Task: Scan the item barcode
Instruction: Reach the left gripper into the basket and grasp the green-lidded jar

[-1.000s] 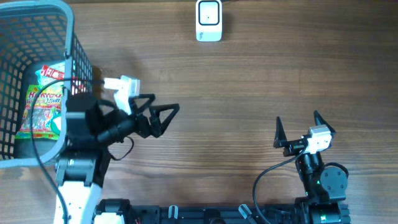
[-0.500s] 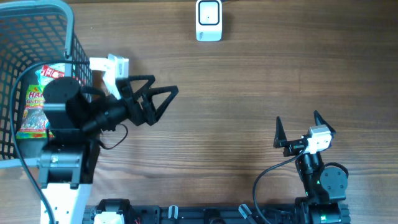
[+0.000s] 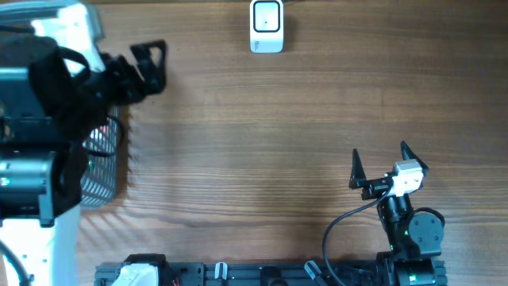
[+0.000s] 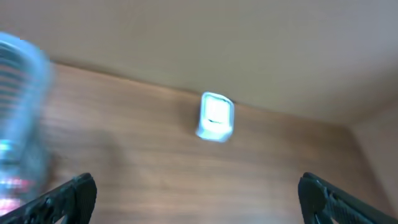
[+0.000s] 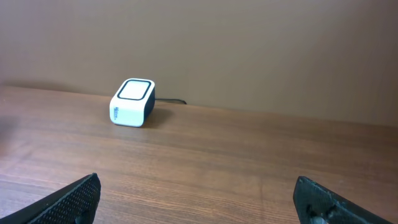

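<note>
Overhead: the left arm fills the upper left of the frame and covers most of the wire basket (image 3: pixel 107 163). Left pincer (image 4: pixel 198 198) is spread wide with nothing between its fingers; its wrist view is blurred. Right pincer (image 3: pixel 379 151), lower right, is likewise gaping and empty over the wooden surface (image 3: pixel 262 159).

Barcode scanner (image 3: pixel 267 25) sits at top centre, pale face upward, with nothing over it.

Item: held by neither arm. It is hidden under the left arm in the overhead view. A blurred red-and-white patch (image 4: pixel 9 185) behind the basket mesh, lower left of the left wrist view, may be it. Cannot confirm.

Step judged: the fetch, at its very start, with no grasp made. The next move calls for the left pincer to drop into the basket and close on the item without snagging the mesh. It then carries the item to the scanner, barcode facing the window.
</note>
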